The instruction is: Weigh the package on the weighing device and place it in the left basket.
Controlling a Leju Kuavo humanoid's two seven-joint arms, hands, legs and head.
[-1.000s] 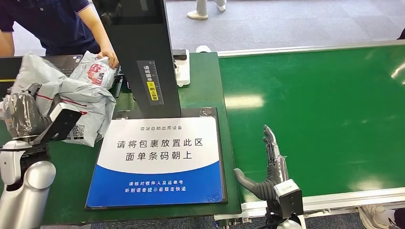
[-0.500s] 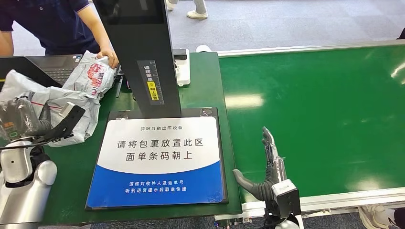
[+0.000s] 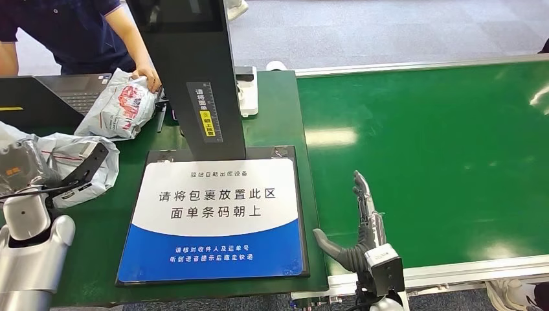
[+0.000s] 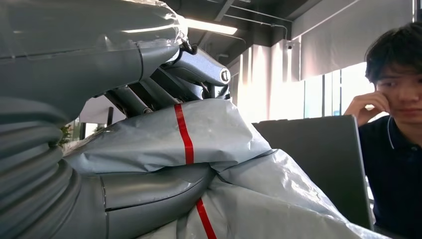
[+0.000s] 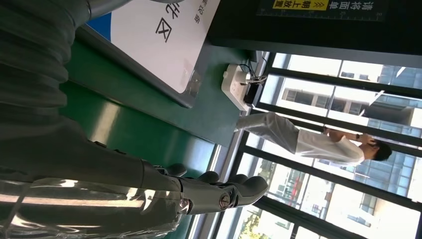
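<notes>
1. Right hand (image 3: 360,223) was spread flat, empty, over the belt (image 3: 440,149) edge.
2. Left hand (image 4: 149,124) gripped the grey package (image 3: 78,165) at the table's (image 3: 278,110) left edge, beside the scale (image 3: 217,220).
3. A person's hand (image 3: 150,81) rested on a second package (image 3: 120,107) further back.

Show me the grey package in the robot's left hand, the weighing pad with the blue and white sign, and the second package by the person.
grey package (image 3: 78,170), head view, crumpled side.
weighing pad (image 3: 217,194), head view, white sign area.
second package (image 3: 120,110), head view, printed face.
</notes>
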